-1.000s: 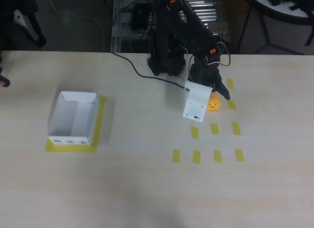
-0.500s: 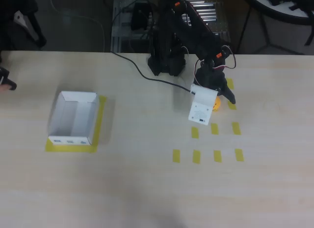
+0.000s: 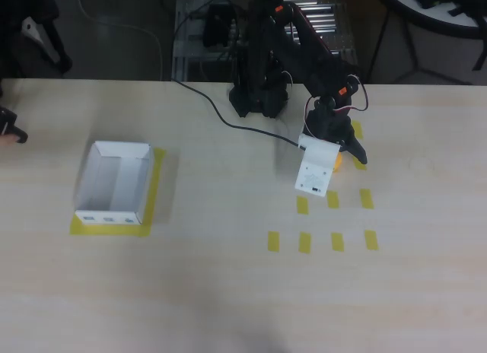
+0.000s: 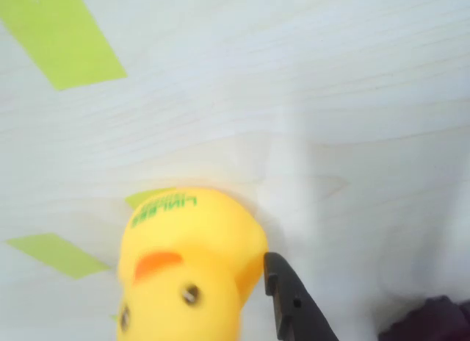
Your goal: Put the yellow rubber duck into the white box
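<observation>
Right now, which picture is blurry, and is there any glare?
Wrist view: the duck sits so close it is soft and out of focus, while the table looks washed out. Overhead view: fairly sharp, evenly lit, with the box casting only a faint shadow.

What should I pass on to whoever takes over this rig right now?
Tool: down at the duck on the right of the table in the overhead view. The wrist view shows one dark finger right beside the duck; the tool is wide open.
Duck: on the table among the yellow tape marks, mostly hidden under the arm from above.
Box: far left, open, with nothing in it.
Done: approach to the duck.
Left: close the tool on the duck, lift, carry left, drop into the box.
</observation>
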`<act>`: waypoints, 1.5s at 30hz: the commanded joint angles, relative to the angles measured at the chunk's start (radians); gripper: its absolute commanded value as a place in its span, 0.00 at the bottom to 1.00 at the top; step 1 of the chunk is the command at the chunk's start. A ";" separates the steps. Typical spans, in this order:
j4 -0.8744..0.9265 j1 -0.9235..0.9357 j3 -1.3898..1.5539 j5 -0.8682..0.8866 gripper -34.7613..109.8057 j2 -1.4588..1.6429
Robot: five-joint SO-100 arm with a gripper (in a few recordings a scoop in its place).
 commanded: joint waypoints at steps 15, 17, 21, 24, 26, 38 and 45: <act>-0.008 -0.006 0.020 0.011 0.54 0.020; -0.009 -0.005 0.018 0.012 0.51 0.014; -0.020 -0.003 0.017 0.018 0.46 -0.002; -0.023 -0.003 0.017 0.018 0.43 -0.012; -0.023 -0.005 0.017 0.018 0.41 -0.015; -0.037 -0.008 0.009 0.028 0.24 -0.026; 0.015 0.026 -0.091 0.091 0.24 0.015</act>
